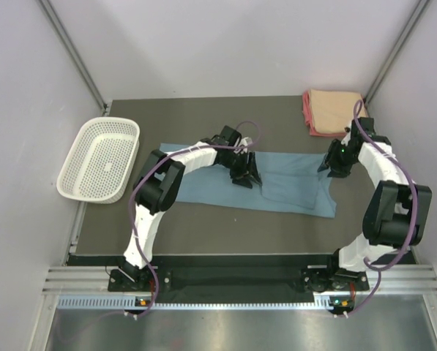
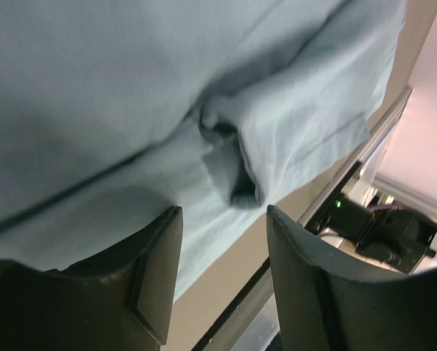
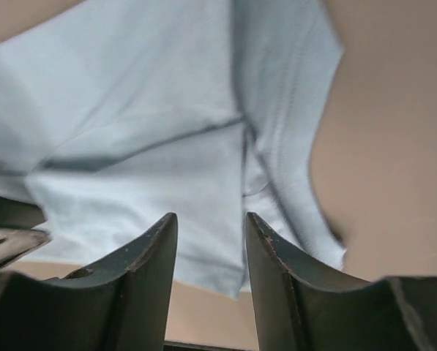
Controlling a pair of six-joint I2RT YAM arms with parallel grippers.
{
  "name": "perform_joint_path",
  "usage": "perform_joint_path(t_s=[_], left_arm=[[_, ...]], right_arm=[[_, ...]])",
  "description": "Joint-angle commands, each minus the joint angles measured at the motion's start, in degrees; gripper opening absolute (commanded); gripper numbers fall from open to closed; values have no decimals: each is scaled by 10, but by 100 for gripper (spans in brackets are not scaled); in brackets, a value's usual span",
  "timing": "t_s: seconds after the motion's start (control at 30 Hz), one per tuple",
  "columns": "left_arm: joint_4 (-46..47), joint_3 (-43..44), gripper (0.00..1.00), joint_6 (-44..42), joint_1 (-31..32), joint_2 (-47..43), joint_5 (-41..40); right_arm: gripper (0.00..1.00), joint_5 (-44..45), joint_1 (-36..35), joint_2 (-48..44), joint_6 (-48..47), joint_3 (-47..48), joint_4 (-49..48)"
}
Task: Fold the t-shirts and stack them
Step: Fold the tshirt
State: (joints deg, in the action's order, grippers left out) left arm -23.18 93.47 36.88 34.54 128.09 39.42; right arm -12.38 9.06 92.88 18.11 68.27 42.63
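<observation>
Left arm (image 1: 159,186) and right arm (image 1: 394,212) arch over blue-grey t-shirt (image 1: 291,191)

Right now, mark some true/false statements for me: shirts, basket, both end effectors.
1. The blue-grey shirt lies spread on the table. True.
2. The white basket holds a folded shirt. False: nothing shows inside it.
3. The folded peach and pink shirts sit at the table's far right corner. True.
4. The left end effector is clamped on cloth. False: its jaws stand apart with nothing between them.
5. The right end effector hangs over the basket. False: it is over the blue-grey shirt's right end.
</observation>
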Motion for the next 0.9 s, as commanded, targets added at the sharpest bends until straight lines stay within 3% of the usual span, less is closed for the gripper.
perform_joint_path(t_s=[0.0,0.23,0.43,0.87], left_arm=[[40,-26,55,-28,17,-50,33],[70,-17,55,-15,34,-25,30],[54,16,53,-27,33,-1,37],[96,-14,27,18,38,-11,101]], right_arm=[[42,-38,-9,-52,-9,-34,20],[31,-81,-8,-88,-13,-143,-12],[30,-111,-8,-72,-7,-169,-35],[32,-89,-3,-74,-7,-180,-22]])
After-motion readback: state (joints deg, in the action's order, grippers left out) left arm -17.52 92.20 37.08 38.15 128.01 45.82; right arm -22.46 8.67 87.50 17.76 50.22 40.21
